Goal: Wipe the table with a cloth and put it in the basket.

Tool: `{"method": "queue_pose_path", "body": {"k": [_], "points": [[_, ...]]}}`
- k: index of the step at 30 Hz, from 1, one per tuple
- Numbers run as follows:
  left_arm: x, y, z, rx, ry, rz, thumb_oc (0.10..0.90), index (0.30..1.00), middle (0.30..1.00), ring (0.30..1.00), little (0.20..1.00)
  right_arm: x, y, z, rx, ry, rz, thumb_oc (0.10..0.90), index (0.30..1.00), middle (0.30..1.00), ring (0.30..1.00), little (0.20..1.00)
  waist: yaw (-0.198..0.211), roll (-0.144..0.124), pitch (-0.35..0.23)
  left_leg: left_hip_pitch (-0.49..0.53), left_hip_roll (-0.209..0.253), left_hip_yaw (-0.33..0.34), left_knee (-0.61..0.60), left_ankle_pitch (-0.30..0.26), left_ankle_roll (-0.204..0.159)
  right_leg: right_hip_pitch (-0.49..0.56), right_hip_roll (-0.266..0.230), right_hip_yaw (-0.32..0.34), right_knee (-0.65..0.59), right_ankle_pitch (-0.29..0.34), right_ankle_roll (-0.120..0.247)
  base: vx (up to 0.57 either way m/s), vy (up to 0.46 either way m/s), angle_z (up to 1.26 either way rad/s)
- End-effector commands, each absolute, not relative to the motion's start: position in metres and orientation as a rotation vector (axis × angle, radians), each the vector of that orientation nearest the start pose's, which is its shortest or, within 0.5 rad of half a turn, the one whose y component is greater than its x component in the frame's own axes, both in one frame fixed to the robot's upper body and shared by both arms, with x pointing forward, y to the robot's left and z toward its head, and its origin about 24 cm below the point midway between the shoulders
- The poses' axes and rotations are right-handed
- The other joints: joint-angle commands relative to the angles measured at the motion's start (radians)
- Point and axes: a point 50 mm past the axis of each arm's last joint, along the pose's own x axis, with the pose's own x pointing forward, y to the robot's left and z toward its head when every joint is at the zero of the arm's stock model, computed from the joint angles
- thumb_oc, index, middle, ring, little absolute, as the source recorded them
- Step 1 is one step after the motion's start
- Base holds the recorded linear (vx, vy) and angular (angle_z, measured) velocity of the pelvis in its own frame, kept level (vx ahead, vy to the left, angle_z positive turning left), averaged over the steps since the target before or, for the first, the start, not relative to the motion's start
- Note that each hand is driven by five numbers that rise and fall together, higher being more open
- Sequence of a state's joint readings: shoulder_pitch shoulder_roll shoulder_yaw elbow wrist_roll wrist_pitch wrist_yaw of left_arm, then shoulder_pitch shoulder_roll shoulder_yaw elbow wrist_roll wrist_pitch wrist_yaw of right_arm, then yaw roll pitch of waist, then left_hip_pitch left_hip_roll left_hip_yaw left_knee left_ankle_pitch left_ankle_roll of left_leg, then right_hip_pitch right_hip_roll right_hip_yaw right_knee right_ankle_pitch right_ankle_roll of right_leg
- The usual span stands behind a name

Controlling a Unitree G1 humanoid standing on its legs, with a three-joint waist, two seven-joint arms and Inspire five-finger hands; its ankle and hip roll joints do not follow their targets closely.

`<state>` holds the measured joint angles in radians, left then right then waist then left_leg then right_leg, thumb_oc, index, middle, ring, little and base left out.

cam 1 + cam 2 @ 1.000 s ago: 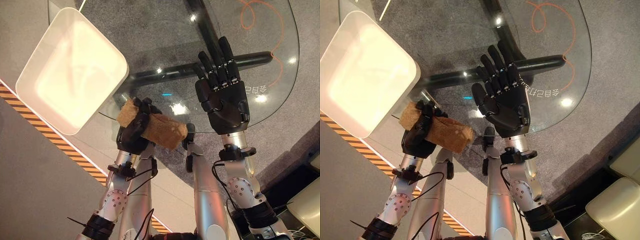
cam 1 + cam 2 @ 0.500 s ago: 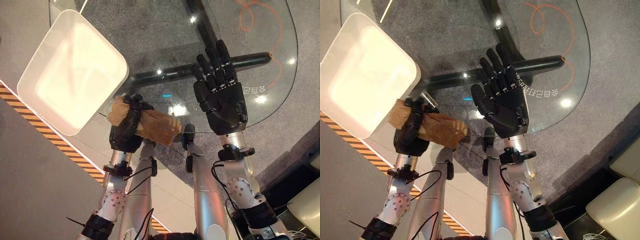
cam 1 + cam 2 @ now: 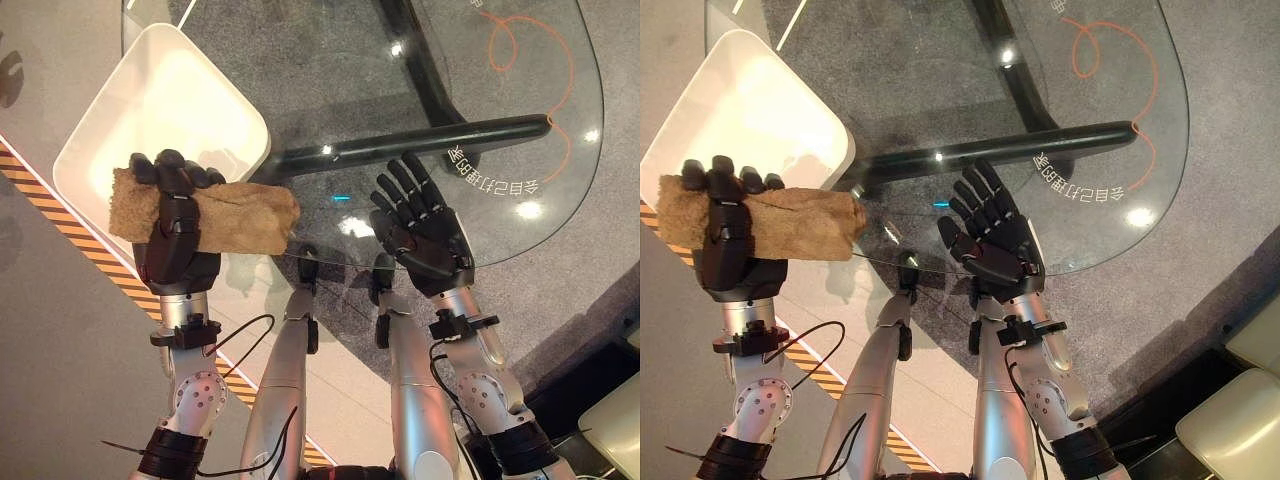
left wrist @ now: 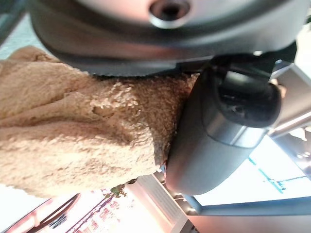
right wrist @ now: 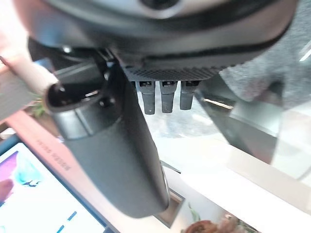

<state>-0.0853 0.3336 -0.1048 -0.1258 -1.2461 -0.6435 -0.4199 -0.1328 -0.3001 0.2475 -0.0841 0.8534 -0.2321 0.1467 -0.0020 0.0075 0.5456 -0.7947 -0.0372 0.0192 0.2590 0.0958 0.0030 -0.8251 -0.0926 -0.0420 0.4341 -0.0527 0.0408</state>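
Gripping cloth (image 3: 230, 215) over basket (image 3: 215, 85) edge

Left robot hand (image 3: 176, 240) fist-curled (raised); right robot hand (image 3: 425, 235) spread flat.

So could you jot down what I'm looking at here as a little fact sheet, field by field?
Surface: round glass table with a dark crossbar base underneath
Cloth: tan terry cloth, rolled, held off the table
Left hand: fingers curled round the cloth, over the near edge of the basket
Basket: white square basket at the table's left edge, nothing inside yet
Right hand: open, fingers spread, over the glass
Stage: cloth not yet dropped in
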Motion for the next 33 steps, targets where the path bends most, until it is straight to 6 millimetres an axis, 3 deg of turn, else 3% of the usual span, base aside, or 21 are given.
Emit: {"method": "queue_pose_path", "body": {"k": [1, 9, 15, 21, 27, 33], "points": [[0.209, 0.218, 0.189, -0.648, -1.209, -0.291, 0.100, 0.300, 0.300, 0.300, 0.200, 0.254, -0.131, 0.125, 0.508, -0.415, 0.500, 0.800, 0.900, 0.900, 0.900, 0.900, 0.005, 0.053, -0.026, 0.016, -0.067, 0.016, 0.043, -0.065, 0.059, 0.024, 0.061, 0.026, -0.150, 0.122, -0.016, 0.00, 0.049, 0.03], [0.207, 0.237, 0.198, -0.510, -1.242, 0.012, 0.100, 0.300, 0.300, 0.300, 0.200, 0.254, -0.116, 0.089, 0.376, -0.192, 0.594, 0.800, 0.900, 0.900, 0.900, 0.900, 0.011, 0.055, -0.026, -0.014, -0.067, 0.014, 0.051, -0.058, 0.055, -0.007, 0.064, 0.027, -0.135, 0.112, -0.023, 0.00, 0.074, 0.02], [0.214, 0.247, 0.210, -0.440, -1.288, 0.215, 0.100, 0.300, 0.300, 0.300, 0.200, 0.256, -0.111, 0.073, 0.339, -0.081, 0.647, 0.800, 0.900, 0.900, 0.900, 0.900, 0.007, 0.048, -0.026, -0.031, -0.065, 0.019, 0.061, -0.059, 0.054, -0.027, 0.070, 0.037, -0.121, 0.106, -0.024, 0.01, 0.082, 0.02], [0.231, 0.265, 0.236, -0.379, -1.336, 0.437, 0.100, 0.300, 0.300, 0.300, 0.200, 0.258, -0.101, 0.059, 0.270, 0.030, 0.721, 0.800, 0.900, 0.900, 0.900, 0.900, -0.008, 0.042, -0.026, -0.040, -0.058, 0.029, 0.075, -0.066, 0.051, -0.042, 0.072, 0.048, -0.106, 0.101, -0.024, 0.02, 0.078, 0.00], [0.247, 0.281, 0.264, -0.314, -1.388, 0.549, 0.100, 0.300, 0.300, 0.300, 0.200, 0.259, -0.097, 0.049, 0.201, 0.129, 0.804, 0.800, 0.900, 0.900, 0.900, 0.900, -0.021, 0.029, -0.026, -0.053, -0.049, 0.036, 0.088, -0.077, 0.046, -0.057, 0.071, 0.053, -0.099, 0.102, -0.020, 0.03, 0.047, 0.00], [0.251, 0.290, 0.286, -0.306, -1.455, 0.672, 0.100, 0.300, 0.300, 0.300, 0.200, 0.262, -0.100, 0.042, 0.195, 0.162, 0.812, 0.800, 0.900, 0.900, 0.900, 0.900, -0.029, 0.021, -0.026, -0.055, -0.043, 0.036, 0.093, -0.088, 0.045, -0.059, 0.068, 0.052, -0.103, 0.107, -0.014, 0.01, 0.003, 0.00]]}}
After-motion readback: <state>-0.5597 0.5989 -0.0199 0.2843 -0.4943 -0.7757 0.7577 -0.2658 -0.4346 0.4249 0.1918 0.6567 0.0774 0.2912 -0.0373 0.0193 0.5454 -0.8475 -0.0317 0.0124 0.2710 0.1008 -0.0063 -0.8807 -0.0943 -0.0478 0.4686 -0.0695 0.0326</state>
